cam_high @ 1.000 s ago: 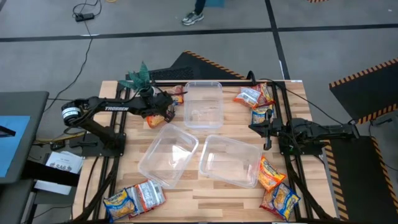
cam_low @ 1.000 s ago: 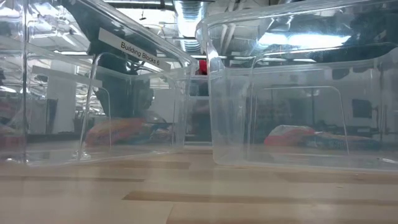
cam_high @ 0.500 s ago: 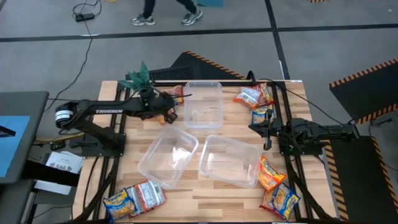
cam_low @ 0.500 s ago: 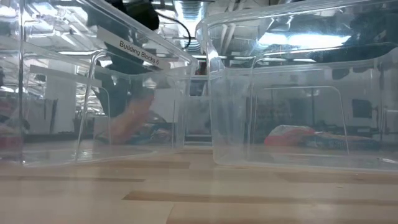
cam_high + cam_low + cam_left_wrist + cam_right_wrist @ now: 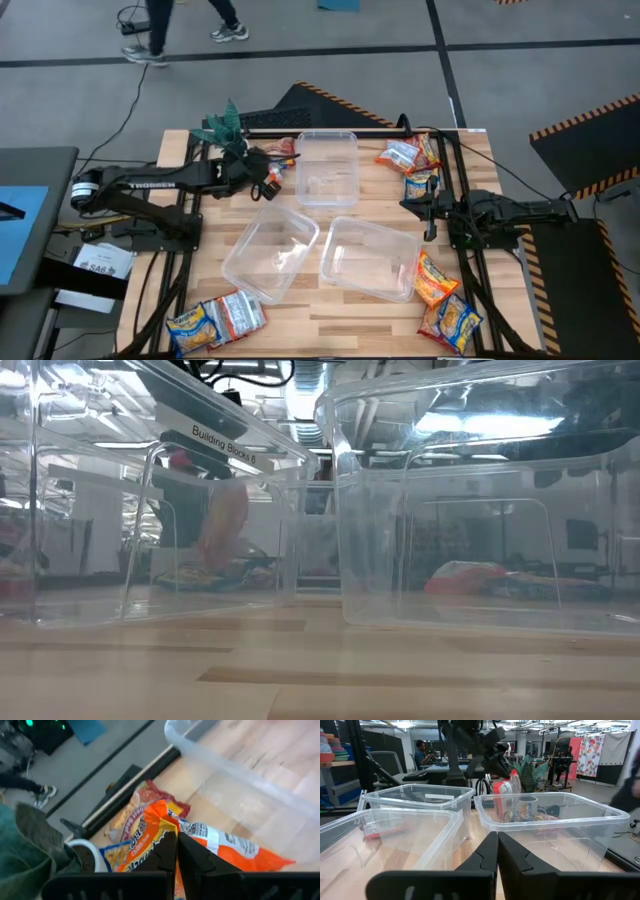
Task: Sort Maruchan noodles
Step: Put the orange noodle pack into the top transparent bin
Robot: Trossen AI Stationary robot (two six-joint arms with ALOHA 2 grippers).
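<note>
From above, the left claw (image 5: 268,180) sits beside the far clear tub (image 5: 326,167), pinched tight on an orange noodle packet (image 5: 271,186). The dark arm hides most of that packet. "TROSSEN" is printed on the arm. A green plant (image 5: 226,125) stands just behind it. More crinkly noodle packets lie in heaps: some at the far right corner (image 5: 410,156), some at the near right (image 5: 444,300), some at the near left (image 5: 216,318). Two more see-through tubs (image 5: 320,255) stand in the middle of the wooden bench (image 5: 330,306). The right claw (image 5: 418,205) waits at the right edge, fingers closed on nothing.

From low down, shiny tub walls blur everything behind them. A sticker on one reads "Building Blocks". The orange packet (image 5: 225,525) hangs as a smudge behind it.

The left wrist view shows the two dark fingers (image 5: 167,852) squeezing the orange packet (image 5: 220,845), with smooth wrinkly plastic. Its words are too bent to read.

In the right wrist view, the closed fingers (image 5: 490,852) point at the tubs, and the other arm holds the packet (image 5: 507,784) up beyond them.
</note>
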